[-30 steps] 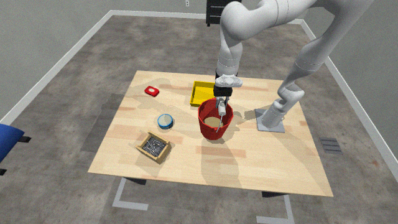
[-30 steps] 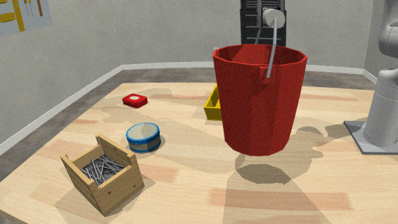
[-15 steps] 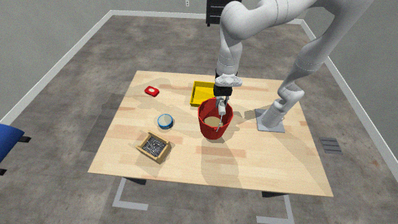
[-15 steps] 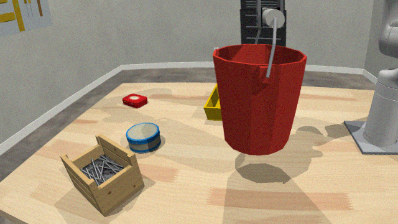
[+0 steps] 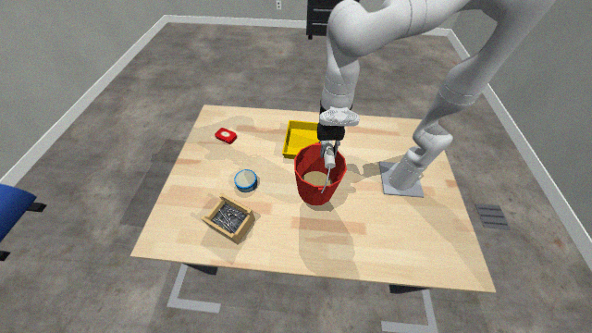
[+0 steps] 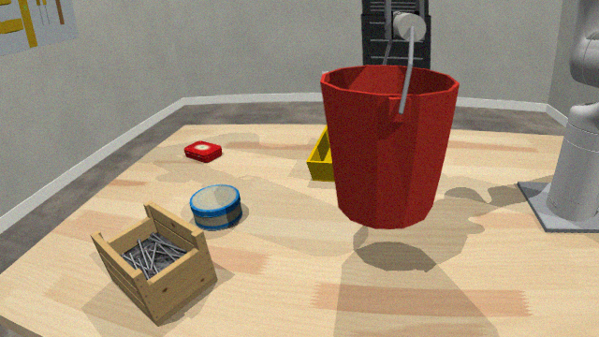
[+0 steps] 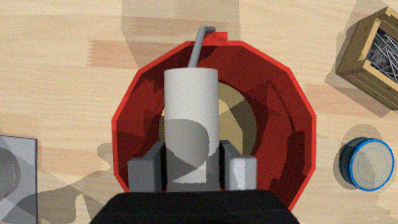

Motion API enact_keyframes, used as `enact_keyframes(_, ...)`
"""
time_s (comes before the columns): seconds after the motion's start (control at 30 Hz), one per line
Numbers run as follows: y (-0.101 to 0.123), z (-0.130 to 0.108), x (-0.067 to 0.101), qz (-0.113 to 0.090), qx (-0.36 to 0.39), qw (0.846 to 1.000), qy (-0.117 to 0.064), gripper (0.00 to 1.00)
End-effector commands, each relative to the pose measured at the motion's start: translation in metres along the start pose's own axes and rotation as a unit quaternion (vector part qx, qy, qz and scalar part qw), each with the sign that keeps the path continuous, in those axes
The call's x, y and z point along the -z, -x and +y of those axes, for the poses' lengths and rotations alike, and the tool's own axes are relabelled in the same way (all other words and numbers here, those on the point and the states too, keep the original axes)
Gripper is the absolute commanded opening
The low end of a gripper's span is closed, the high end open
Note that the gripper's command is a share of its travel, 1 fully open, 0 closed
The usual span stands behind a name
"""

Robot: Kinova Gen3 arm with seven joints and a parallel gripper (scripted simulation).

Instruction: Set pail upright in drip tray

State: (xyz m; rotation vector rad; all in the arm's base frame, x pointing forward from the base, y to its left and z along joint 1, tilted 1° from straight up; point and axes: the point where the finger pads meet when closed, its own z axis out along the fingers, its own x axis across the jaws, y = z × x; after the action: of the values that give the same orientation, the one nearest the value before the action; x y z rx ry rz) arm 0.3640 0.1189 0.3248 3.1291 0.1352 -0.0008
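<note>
The red pail (image 5: 320, 175) (image 6: 388, 147) hangs in the air above the table, upright, its shadow on the wood below it. My gripper (image 7: 192, 157) is shut on the white grip of the pail's wire handle (image 7: 191, 130), right above the pail's mouth; the grip also shows in the top view (image 5: 329, 158). The yellow drip tray (image 5: 298, 138) lies on the table just behind the pail, partly hidden by it in the exterior view (image 6: 321, 159). The pail's base is not over the tray.
A wooden crate of nails (image 5: 228, 218) stands at the front left. A blue-rimmed round tin (image 5: 245, 179) and a small red box (image 5: 226, 135) lie to the left. The arm's base plate (image 5: 401, 178) is to the right of the pail.
</note>
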Motion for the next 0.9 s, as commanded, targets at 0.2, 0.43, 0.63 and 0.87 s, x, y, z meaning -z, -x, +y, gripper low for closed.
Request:
enact_keyframes(0.2, -0.001, 0.009, 0.001, 0.001, 0.0, 1.0, 0.0, 0.0)
enact_keyframes(0.43, -0.001, 0.019, 0.001, 0.001, 0.0, 1.0, 0.0, 0.0)
enact_keyframes(0.63, -0.002, 0.03, 0.001, 0.001, 0.0, 1.0, 0.0, 0.0)
enact_keyframes(0.87, -0.003, 0.041, 0.001, 0.001, 0.0, 1.0, 0.0, 0.0)
